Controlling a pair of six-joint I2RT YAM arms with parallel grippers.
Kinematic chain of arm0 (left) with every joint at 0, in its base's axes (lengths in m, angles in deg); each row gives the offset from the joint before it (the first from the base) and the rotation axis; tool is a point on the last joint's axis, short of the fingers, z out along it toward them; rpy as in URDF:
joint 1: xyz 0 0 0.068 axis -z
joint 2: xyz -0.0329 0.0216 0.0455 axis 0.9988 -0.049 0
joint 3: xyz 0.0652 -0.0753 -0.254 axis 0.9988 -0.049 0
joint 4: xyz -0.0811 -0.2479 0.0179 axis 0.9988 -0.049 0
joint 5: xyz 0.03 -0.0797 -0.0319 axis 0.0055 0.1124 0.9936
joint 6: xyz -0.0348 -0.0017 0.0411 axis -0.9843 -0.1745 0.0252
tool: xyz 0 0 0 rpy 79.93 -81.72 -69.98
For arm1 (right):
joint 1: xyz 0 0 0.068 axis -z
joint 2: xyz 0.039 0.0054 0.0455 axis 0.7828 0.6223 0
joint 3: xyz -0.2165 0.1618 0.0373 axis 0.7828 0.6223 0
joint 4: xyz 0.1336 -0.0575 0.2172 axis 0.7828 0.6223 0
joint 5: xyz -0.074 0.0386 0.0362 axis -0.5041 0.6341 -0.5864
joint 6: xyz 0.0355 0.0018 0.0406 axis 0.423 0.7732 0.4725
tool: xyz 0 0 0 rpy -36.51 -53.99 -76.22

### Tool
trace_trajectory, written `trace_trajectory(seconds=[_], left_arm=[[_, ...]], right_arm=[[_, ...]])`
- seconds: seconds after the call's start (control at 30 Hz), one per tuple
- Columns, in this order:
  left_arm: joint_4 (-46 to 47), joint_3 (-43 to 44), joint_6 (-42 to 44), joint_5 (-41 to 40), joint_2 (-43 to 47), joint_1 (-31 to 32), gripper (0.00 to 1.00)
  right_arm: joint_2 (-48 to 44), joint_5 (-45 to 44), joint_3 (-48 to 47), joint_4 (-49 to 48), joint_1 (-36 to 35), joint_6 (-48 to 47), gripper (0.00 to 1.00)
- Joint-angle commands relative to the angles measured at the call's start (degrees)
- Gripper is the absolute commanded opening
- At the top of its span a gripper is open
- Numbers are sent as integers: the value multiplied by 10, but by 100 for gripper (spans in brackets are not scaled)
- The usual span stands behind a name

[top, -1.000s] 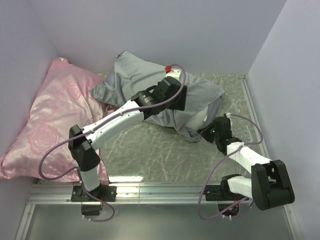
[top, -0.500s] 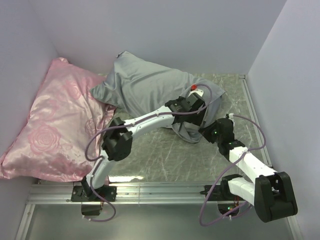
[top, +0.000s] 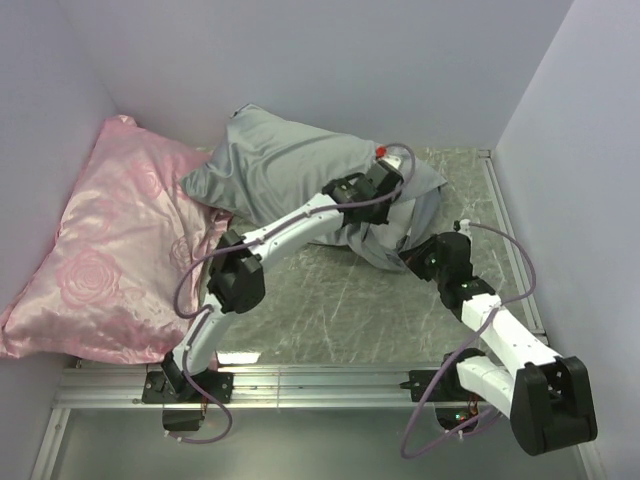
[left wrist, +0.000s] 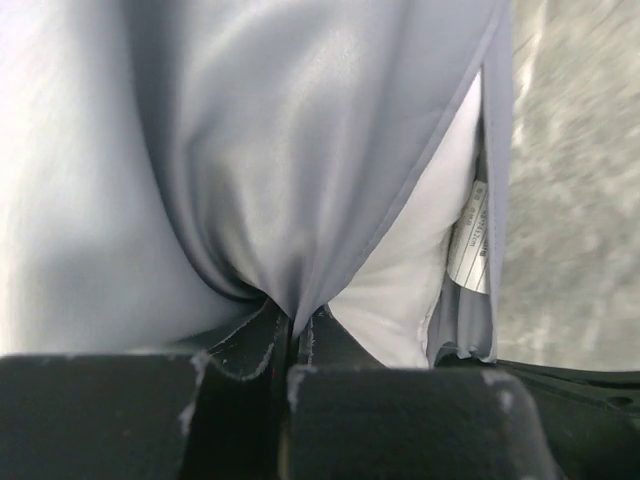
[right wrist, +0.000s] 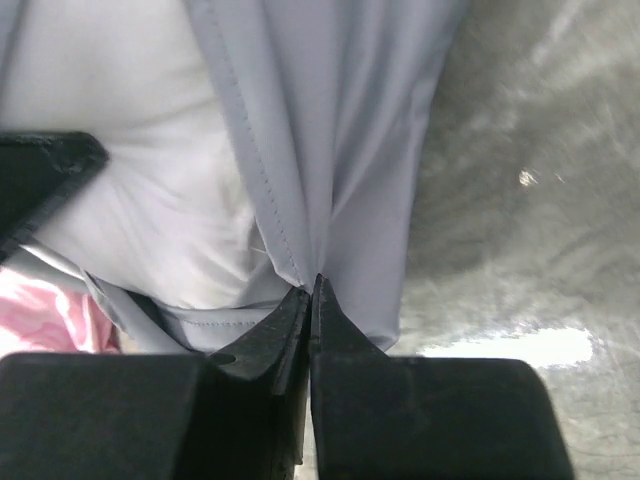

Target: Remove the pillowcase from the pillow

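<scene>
The silver-grey pillowcase [top: 290, 165] lies at the back middle of the table, still round the white pillow [top: 402, 232], whose end shows at the sleeve's open right end. My left gripper [top: 385, 208] is shut on a bunched fold of the pillowcase [left wrist: 300, 180] near that opening; beside the fold the pillow [left wrist: 420, 250] and its tag [left wrist: 470, 240] show. From the right, my right gripper [top: 412, 255] is shut on the hem of the pillowcase [right wrist: 330, 150], with the pillow [right wrist: 130, 180] bulging to its left.
A large pink rose-patterned pillow [top: 110, 250] fills the table's left side against the wall. Walls close in at the left, back and right. The marbled grey tabletop [top: 320, 300] lies bare in front of the grey bundle; a metal rail [top: 320, 385] runs along the near edge.
My left arm swung right from the top of the bundle to its open end, and its gripper closed on the fabric there. The right arm rose a little, keeping its grip on the hem.
</scene>
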Motion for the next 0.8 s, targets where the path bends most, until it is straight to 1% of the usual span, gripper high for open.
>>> trace_trajectory(seconds=[0.0, 0.2, 0.33, 0.37, 0.4, 0.47, 0.5, 0.57, 0.6, 0.63, 0.67, 0.7, 0.73, 0.77], left_arm=[[28, 55, -8, 2, 113, -54, 0], [22, 73, -26, 32, 166, -86, 0], [32, 58, -31, 43, 206, -88, 0], [35, 52, -32, 56, 213, -89, 0], [35, 51, -36, 68, 226, -88, 0], [29, 46, -40, 83, 238, -88, 0], [26, 36, -45, 86, 263, -86, 0], [51, -53, -50, 82, 308, -80, 0], [65, -93, -54, 79, 365, -76, 0], [86, -173, -58, 78, 393, -75, 0], [94, -211, -70, 74, 422, -76, 0], [103, -248, -76, 64, 477, -77, 0], [110, -309, -79, 62, 500, -76, 0], [108, -333, -87, 57, 520, -76, 0]], right_arm=[[-28, -6, -36, 32, -8, -23, 4], [-30, -18, -28, 30, -12, -26, 4], [14, -12, -19, 9, -18, -20, 4], [24, -13, -20, 9, -22, -21, 4], [42, -29, -25, -5, -37, -20, 4], [60, -37, -39, -7, -44, -15, 5], [69, -33, -44, -13, -44, -12, 6], [100, -30, -73, -10, -29, -19, 7], [116, -29, -83, -7, -24, -21, 8], [122, -23, -101, -7, -13, -21, 8], [129, -17, -110, -10, -7, -20, 9], [141, -11, -117, -11, -1, -17, 10], [149, -5, -131, -11, 7, -16, 11], [154, 5, -139, -8, 10, -16, 12]])
